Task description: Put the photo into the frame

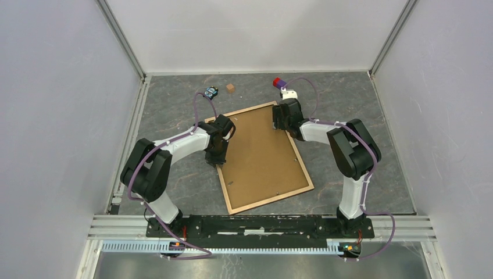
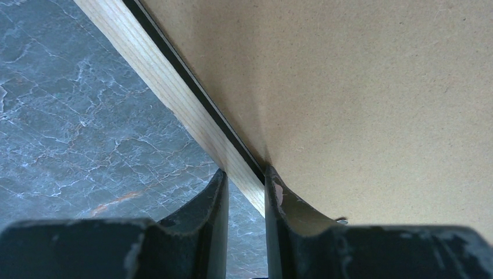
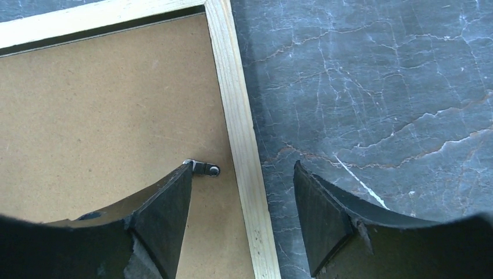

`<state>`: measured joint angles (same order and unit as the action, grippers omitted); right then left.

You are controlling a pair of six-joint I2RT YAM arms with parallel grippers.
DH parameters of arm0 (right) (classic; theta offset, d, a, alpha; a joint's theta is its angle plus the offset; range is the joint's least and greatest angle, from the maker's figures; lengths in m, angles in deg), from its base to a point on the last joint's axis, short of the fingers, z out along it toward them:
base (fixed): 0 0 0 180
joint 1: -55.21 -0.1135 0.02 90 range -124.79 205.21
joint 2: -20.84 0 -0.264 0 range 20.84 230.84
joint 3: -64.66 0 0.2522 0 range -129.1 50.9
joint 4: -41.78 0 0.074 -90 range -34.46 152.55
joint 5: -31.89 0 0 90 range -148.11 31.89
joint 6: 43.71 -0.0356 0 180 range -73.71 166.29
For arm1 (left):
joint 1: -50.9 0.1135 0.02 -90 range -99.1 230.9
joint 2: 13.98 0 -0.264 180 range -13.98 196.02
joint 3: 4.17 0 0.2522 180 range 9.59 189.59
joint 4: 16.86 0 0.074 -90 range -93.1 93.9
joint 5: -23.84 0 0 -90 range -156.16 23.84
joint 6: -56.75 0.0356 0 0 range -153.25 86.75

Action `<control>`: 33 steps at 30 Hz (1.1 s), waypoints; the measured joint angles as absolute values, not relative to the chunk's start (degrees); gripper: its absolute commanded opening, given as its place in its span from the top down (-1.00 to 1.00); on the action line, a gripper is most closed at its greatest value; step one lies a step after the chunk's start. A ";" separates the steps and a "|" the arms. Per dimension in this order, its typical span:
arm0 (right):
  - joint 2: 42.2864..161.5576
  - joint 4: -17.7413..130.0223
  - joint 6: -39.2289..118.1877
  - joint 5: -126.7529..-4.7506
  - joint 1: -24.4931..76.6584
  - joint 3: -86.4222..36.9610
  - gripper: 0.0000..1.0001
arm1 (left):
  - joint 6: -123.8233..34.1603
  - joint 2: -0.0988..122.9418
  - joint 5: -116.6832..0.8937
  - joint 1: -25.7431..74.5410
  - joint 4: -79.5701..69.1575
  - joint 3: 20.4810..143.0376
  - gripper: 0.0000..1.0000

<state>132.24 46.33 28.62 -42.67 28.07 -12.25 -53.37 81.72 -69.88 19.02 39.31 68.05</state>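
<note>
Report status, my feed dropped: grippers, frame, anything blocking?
Left gripper clamped on frame, left rail. Right gripper open astride right rail. Photo unseen; backing board fills frame.

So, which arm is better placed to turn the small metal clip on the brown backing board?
Right. The right gripper hangs open with one fingertip at the small metal clip, by a rail of the light wood picture frame. The left gripper is shut on the opposite rail, steadying it.
</note>
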 measured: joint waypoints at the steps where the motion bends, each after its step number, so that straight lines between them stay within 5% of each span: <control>1: 132.34 46.29 28.60 -42.69 28.07 -12.41 -0.32 | -53.37 81.72 -69.88 19.02 39.33 68.05 0.95; 30: 134.81 48.30 28.34 -38.04 26.92 -16.27 0.64 | -53.37 81.72 -69.86 19.02 39.35 68.07 0.96; 33: 134.81 48.28 28.62 -38.04 26.83 -16.27 0.54 | -53.37 81.72 -69.86 19.02 39.35 68.09 0.95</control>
